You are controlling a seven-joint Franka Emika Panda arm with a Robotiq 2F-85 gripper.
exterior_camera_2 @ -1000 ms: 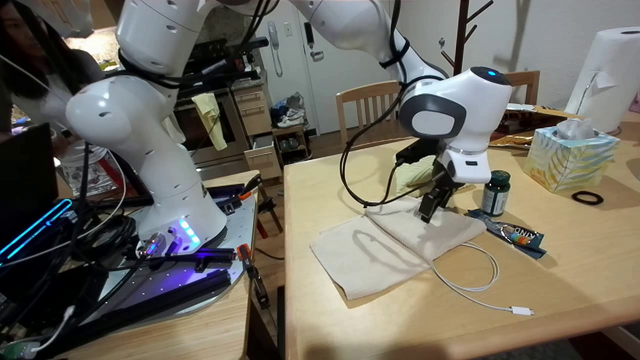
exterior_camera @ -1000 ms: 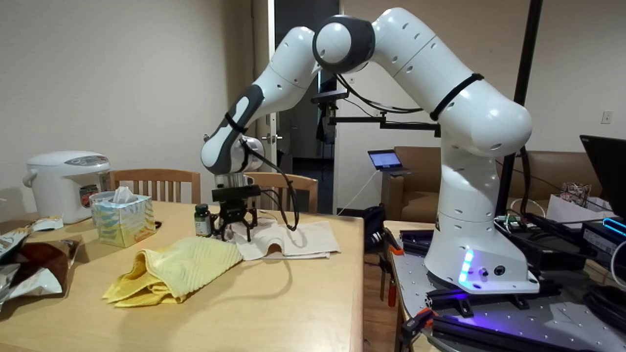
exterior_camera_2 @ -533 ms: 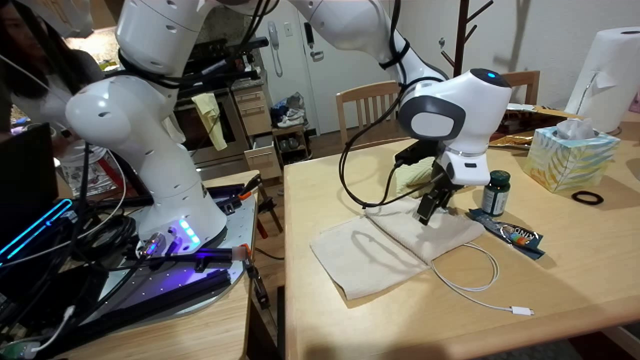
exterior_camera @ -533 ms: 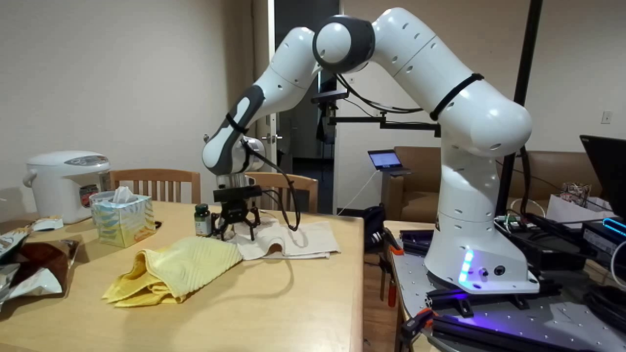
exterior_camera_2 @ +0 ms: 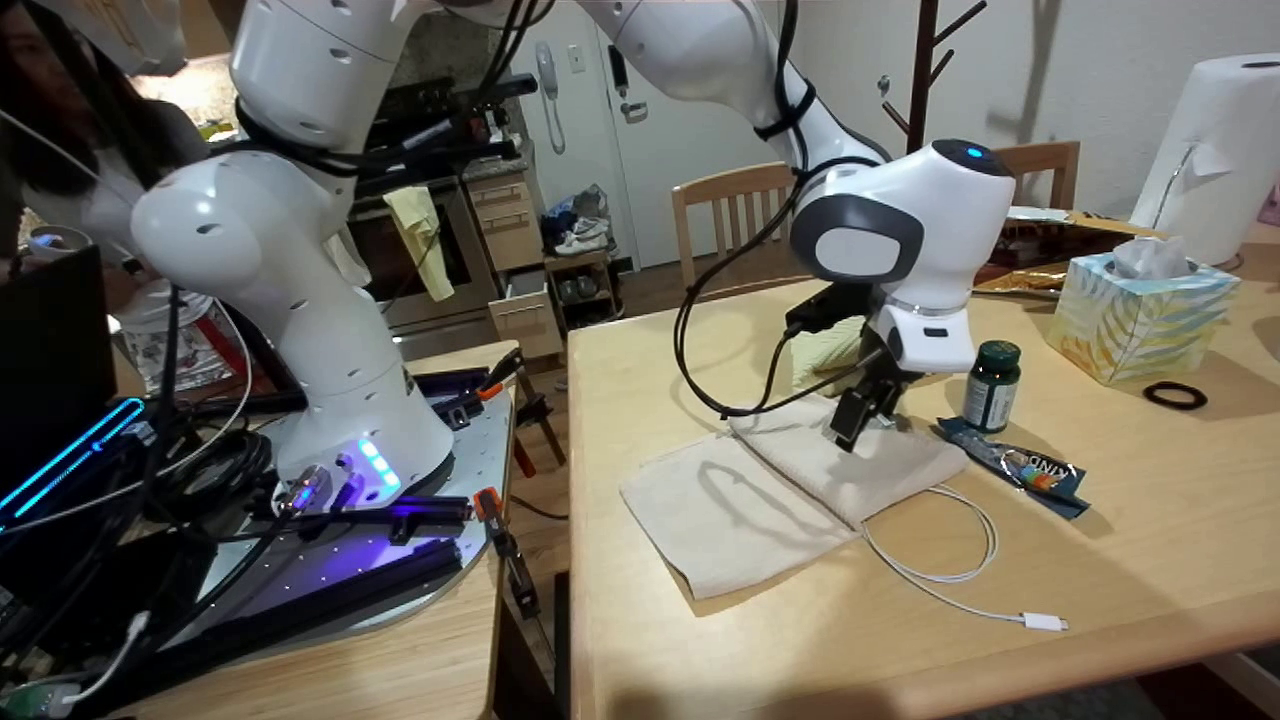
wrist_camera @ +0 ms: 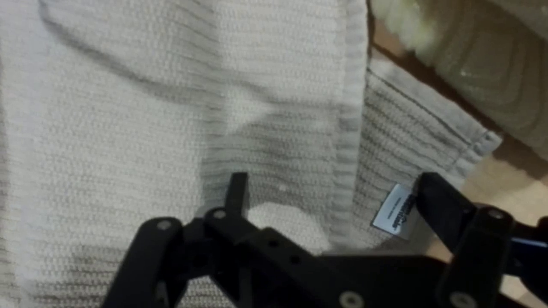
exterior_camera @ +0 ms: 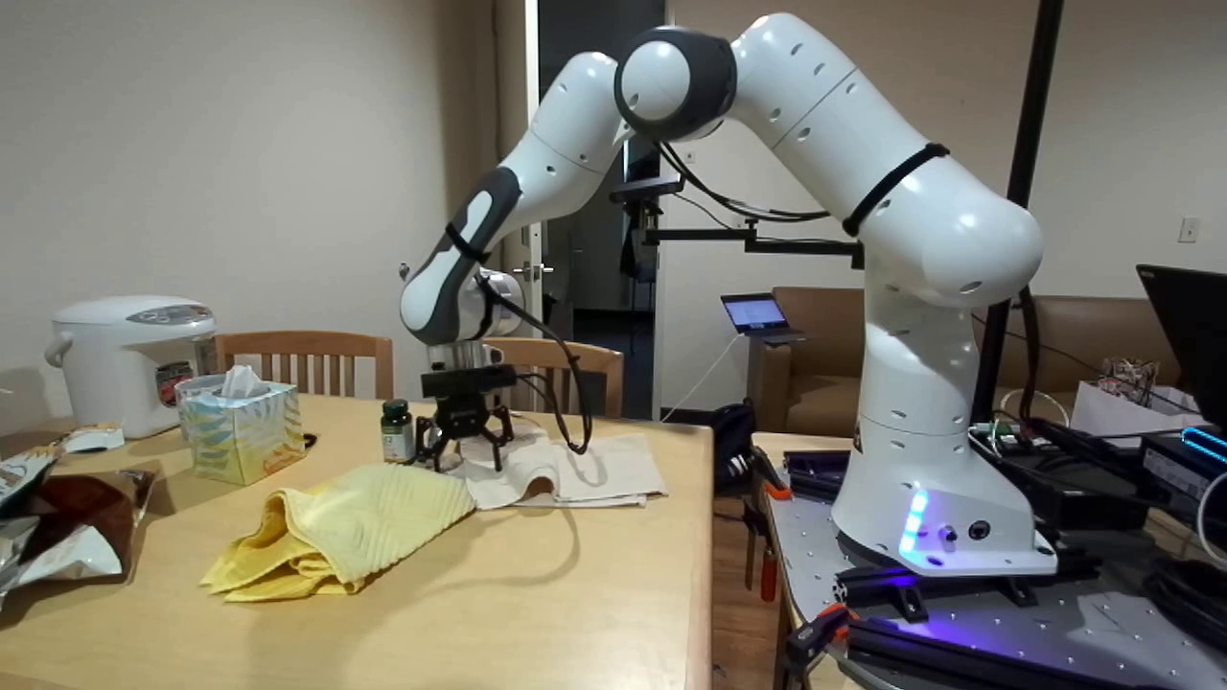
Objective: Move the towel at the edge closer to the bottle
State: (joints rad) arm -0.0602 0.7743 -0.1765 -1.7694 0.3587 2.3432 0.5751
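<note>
Towel [exterior_camera_2: 725, 540]: off-white, ribbed weave, stitched hem, small sewn label [wrist_camera: 393, 209] near one corner. Lies folded on the pale wood table [exterior_camera: 623, 594], outer end close to the robot-side edge; outer part flat, a soft hump arching up toward the inner part. Long axis runs inward from that edge, inner end pointing toward the bottle [exterior_camera_2: 992, 390]: upright, dark, cylindrical, green cap, pale wrap. Gripper [wrist_camera: 334, 179] black, low over the towel's inner half, jaws spread wide, holding nothing; one jaw above the fold, the other by the labelled corner. Contact with the fabric: cannot tell. Yellow cloth [exterior_camera: 355, 527], ribbed, crumpled, just beside the towel. Dark blue snack wrapper [exterior_camera_2: 1020, 468], crinkled, near bottle and towel. Thin white cable [exterior_camera_2: 1045, 622] loops out beside the towel.
</note>
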